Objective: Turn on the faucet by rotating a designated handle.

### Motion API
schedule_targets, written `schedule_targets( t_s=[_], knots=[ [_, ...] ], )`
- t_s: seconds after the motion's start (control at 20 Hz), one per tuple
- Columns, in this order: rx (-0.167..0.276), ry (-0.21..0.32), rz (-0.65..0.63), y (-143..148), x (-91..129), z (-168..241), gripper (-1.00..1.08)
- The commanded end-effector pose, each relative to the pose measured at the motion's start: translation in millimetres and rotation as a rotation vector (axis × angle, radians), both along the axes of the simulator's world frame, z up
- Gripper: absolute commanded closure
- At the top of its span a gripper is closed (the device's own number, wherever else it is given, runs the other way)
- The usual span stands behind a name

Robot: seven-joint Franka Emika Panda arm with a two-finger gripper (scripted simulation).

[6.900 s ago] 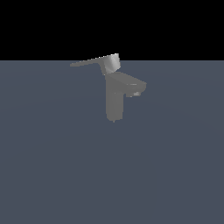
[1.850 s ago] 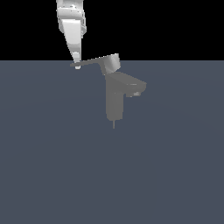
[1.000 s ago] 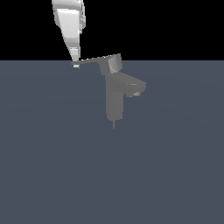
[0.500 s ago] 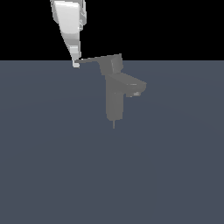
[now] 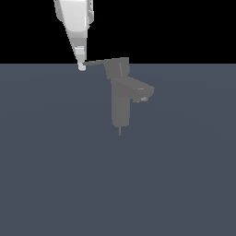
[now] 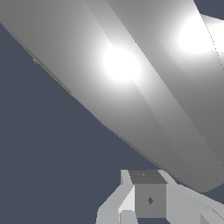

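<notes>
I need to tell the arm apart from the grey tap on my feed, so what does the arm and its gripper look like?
The gripper is glossy white, a smooth tapering body narrowing downward to small pale fingers. A small grey band sits low on the body. In the wrist view the fingers look blocky, light grey, with a darker square pad face. No cables or markings show.

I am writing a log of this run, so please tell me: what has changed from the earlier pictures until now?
The white claw came down from above to the tip of the thin flat grey lever handle, which has swung so that it now looks narrower and nearly edge-on in the exterior view. Whether the claw grips the tip is unclear. The small matte grey metal faucet column and its blocky spout stayed in place.
</notes>
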State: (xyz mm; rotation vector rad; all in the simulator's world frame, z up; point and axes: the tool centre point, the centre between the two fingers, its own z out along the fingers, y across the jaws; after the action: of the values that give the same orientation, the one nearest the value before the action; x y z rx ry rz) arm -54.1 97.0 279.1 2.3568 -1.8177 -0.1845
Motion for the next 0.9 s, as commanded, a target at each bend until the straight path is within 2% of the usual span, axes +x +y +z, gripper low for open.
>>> schedule_targets(
  t_s=[0.0,0.85],
  knots=[
    [-0.002,0.0,-0.01,-15,-6,3,1.08],
    [0.0,-0.004,-0.009,-76,-48,18,1.08]
  ],
)
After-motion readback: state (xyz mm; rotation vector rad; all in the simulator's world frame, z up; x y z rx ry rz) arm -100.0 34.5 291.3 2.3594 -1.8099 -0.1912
